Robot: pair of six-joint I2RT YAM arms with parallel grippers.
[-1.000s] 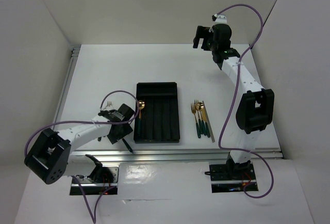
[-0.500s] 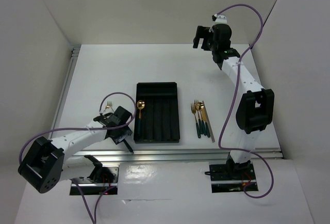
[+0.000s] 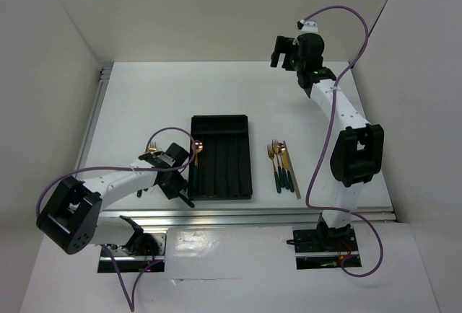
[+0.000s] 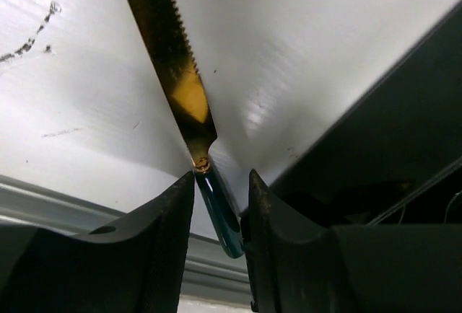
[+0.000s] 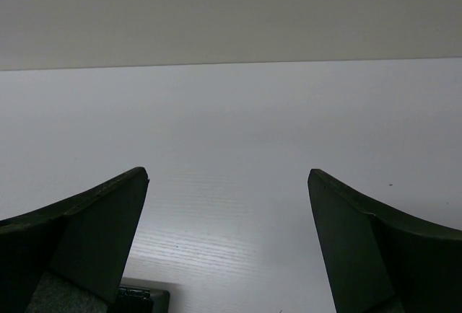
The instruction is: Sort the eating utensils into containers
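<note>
Left arm (image 3: 115, 182) is stretched out low, reaching from its base across the near strip of the counter (image 3: 144, 104), with the wrist ending right at the near-left corner of the black tray (image 3: 220, 122). The left jaws sit narrow on either side of the dark green handle of a knife (image 4: 177, 75). One finger (image 4: 170, 241) seems to touch the handle, but I honestly can't tell if it's pinched or just straddled. The gold serrated blade runs away from the jaws over the white counter, with the tray wall (image 4: 390, 133) just beside it.

Right arm (image 3: 339, 107) is folded up high at the far side, and the right jaws are spread wide with nothing between them.

Not much room around the left jaws: tray on one side, metal rail (image 3: 253, 215) at the counter's near edge right behind. Lots of bare counter at the far side.

One spoon (image 3: 196, 148) lies in the tray's leftmost compartment. Some other utensils (image 3: 280, 165) lie side by side on the counter right of the tray, well apart from it, and others left of it by the left arm.

The blade tip is cut off in the wrist view, and from the top view I can't pick the knife out under the wrist.
</note>
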